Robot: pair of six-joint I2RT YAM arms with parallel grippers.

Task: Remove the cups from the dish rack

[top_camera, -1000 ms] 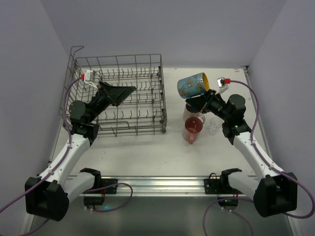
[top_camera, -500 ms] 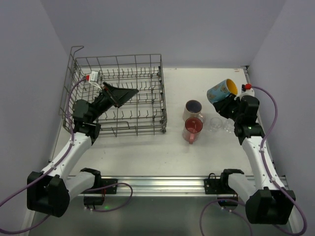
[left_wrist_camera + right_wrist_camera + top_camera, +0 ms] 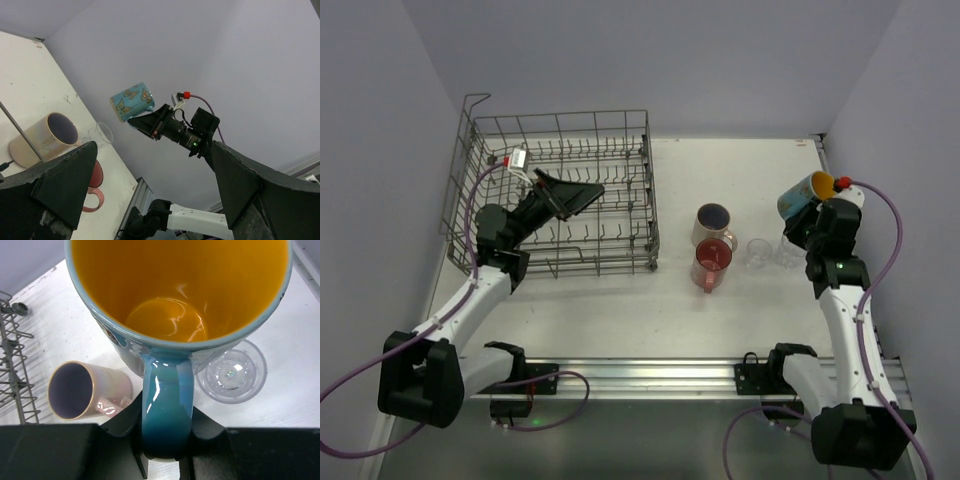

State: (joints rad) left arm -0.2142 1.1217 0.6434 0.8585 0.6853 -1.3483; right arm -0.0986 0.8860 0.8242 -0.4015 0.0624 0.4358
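Observation:
My right gripper (image 3: 817,210) is shut on the handle of a blue butterfly mug (image 3: 802,194) with an orange inside. It holds the mug tilted in the air above a clear glass tumbler (image 3: 786,255) at the right. The right wrist view shows the handle (image 3: 167,410) pinched between my jaws. A pale pink-cream mug (image 3: 712,220), a translucent red mug (image 3: 711,263) and a second clear tumbler (image 3: 757,252) stand on the table right of the dish rack (image 3: 560,200). My left gripper (image 3: 582,190) is open and empty above the rack. No cups show in the rack.
The rack's tall right wire wall (image 3: 651,205) stands between my left gripper and the mugs. The right wall of the cell is close to my right arm. The rack's edge shows in the right wrist view (image 3: 12,365).
My right arm has carried the blue mug rightward, from above the pink-cream mug to above the far right tumbler. My left gripper shifted slightly and stays open over the rack.

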